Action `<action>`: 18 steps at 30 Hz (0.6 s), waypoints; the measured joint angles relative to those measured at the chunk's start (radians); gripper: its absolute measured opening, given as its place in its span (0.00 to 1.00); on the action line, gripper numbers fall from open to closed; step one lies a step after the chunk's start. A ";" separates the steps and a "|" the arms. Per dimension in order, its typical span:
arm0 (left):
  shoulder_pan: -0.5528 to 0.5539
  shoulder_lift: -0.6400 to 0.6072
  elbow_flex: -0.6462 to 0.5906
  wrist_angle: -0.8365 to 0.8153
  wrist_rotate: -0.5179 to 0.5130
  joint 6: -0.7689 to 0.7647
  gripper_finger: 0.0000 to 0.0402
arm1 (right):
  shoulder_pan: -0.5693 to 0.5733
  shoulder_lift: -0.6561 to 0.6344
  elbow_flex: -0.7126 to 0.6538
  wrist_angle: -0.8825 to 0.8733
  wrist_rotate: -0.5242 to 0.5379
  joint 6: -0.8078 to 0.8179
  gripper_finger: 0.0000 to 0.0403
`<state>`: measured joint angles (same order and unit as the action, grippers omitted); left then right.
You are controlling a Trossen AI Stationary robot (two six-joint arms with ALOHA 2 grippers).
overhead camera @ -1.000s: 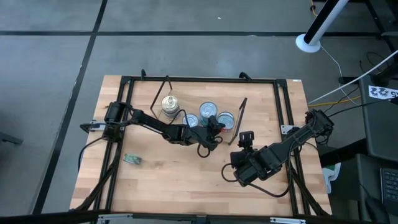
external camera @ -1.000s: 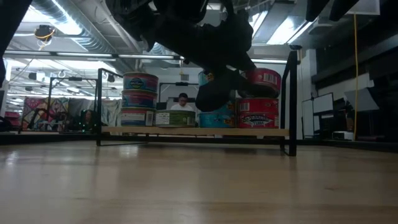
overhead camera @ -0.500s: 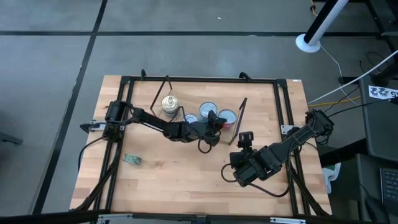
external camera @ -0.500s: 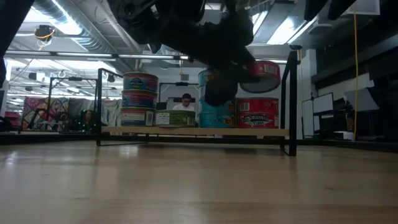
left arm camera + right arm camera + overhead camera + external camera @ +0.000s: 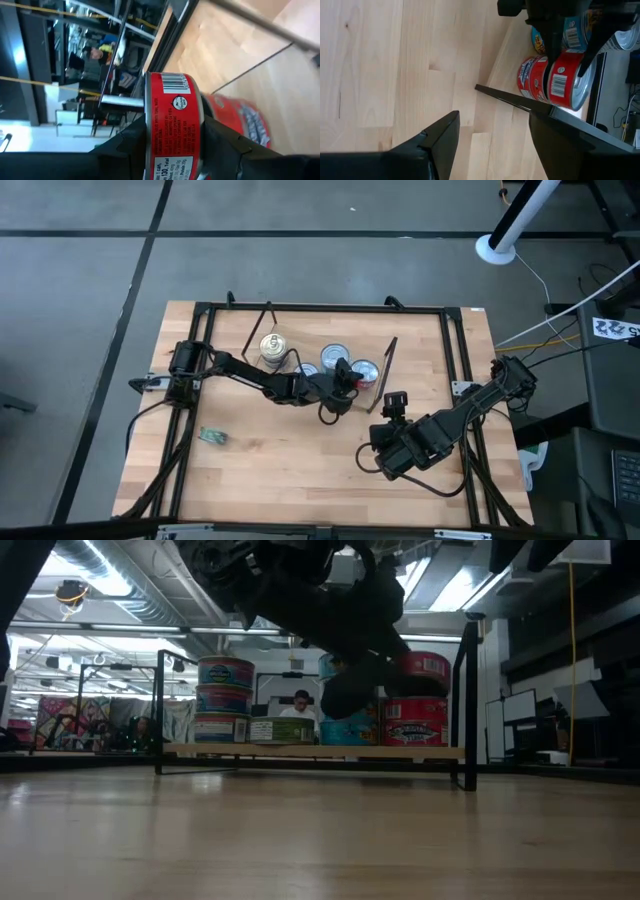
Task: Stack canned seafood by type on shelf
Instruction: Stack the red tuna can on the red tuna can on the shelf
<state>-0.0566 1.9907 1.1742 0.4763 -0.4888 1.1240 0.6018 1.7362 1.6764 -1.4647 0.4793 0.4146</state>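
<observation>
One red tin (image 5: 172,130) sits between left jaws.

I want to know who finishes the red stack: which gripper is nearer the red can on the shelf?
Left. The left gripper holds a second red can right over the shelved red can. The right gripper hangs open off the shelf, well short of it.

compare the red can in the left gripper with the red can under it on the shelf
The held red can is clamped in the left gripper, while the lower red can is gripped by nothing. The held red can sits on top, at the second level; the lower red can rests directly on the shelf. Both are short round tins with the same red label, at the shelf's right end.
</observation>
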 joint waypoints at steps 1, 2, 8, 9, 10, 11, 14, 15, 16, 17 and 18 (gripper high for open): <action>0.000 0.000 0.000 0.000 0.014 0.000 0.39 | 0.000 0.000 0.000 0.000 0.000 0.000 0.59; 0.000 0.000 0.001 0.000 0.017 0.000 0.39 | 0.000 0.000 0.000 0.000 0.000 0.000 0.59; 0.013 0.000 0.001 -0.008 0.024 -0.023 0.39 | 0.000 0.000 0.000 0.000 0.000 0.000 0.59; 0.017 -0.001 0.002 -0.011 0.024 -0.041 0.39 | 0.000 0.000 0.000 0.000 0.000 0.000 0.59; 0.020 -0.002 0.002 -0.013 0.023 -0.057 0.39 | 0.000 0.000 0.000 0.000 0.000 0.000 0.59; 0.024 -0.002 0.002 -0.014 0.023 -0.074 0.39 | 0.000 0.000 0.000 0.000 0.000 -0.001 0.59; 0.031 -0.002 0.003 -0.014 0.021 -0.111 0.39 | 0.000 0.000 0.000 0.000 0.000 -0.001 0.59; 0.032 -0.002 0.003 -0.014 0.021 -0.123 0.39 | 0.000 0.000 0.000 0.000 0.000 -0.001 0.59; 0.033 -0.002 0.003 -0.014 0.021 -0.127 0.39 | 0.000 0.000 0.000 0.000 0.000 -0.001 0.59; 0.034 -0.002 0.003 -0.014 0.020 -0.127 0.39 | 0.000 0.000 0.000 0.000 0.000 -0.001 0.59; 0.033 -0.002 0.003 -0.014 0.020 -0.125 0.39 | 0.000 0.000 0.000 0.000 0.000 -0.001 0.59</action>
<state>-0.0234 1.9888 1.1774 0.4622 -0.4686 0.9988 0.6018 1.7362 1.6760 -1.4648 0.4789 0.4141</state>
